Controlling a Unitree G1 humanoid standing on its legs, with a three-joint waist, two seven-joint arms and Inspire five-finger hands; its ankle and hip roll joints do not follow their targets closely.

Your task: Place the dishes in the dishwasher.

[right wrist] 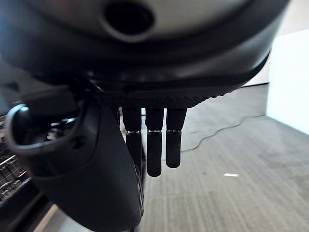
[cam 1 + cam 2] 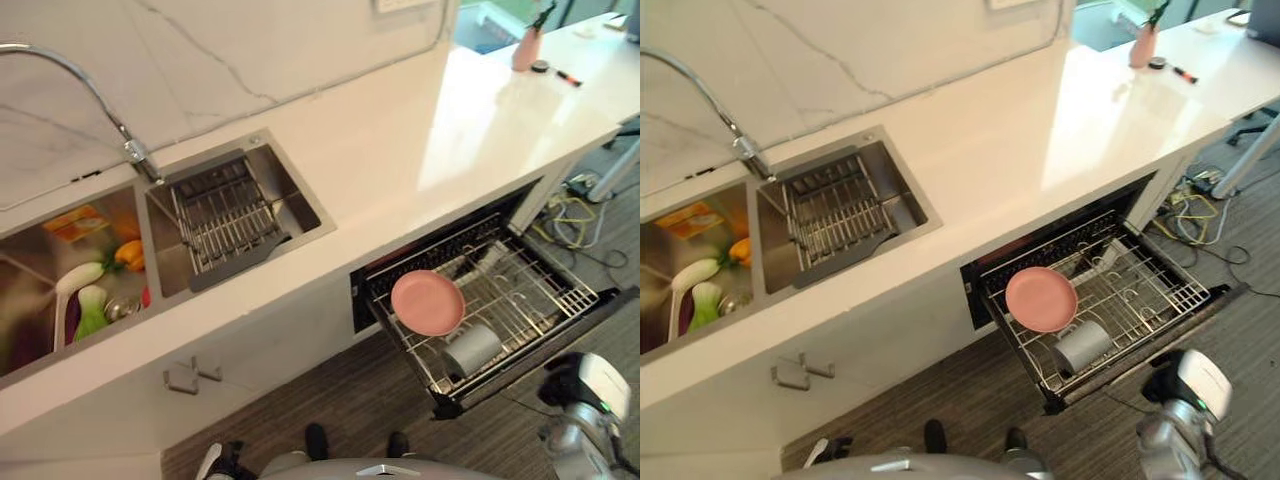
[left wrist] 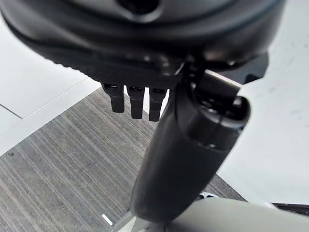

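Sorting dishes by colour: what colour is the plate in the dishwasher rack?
Pink; the plate shows best in the left eye view.

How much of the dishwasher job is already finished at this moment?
Done: a pink plate and a grey cup lie in the pulled-out dishwasher rack. In hand: nothing; each robot hand, left and right, hangs open. Left: no more dishes visible; probably pushing the rack in.

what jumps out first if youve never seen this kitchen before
The eye lands on the round pink plate lying in the pulled-out wire dishwasher rack below the white counter, with a grey metal cup on its side just in front of it. To the left, the steel double sink holds a wire drying basket in one basin and green and orange vegetables in the other. Both hands hang open, left and right.
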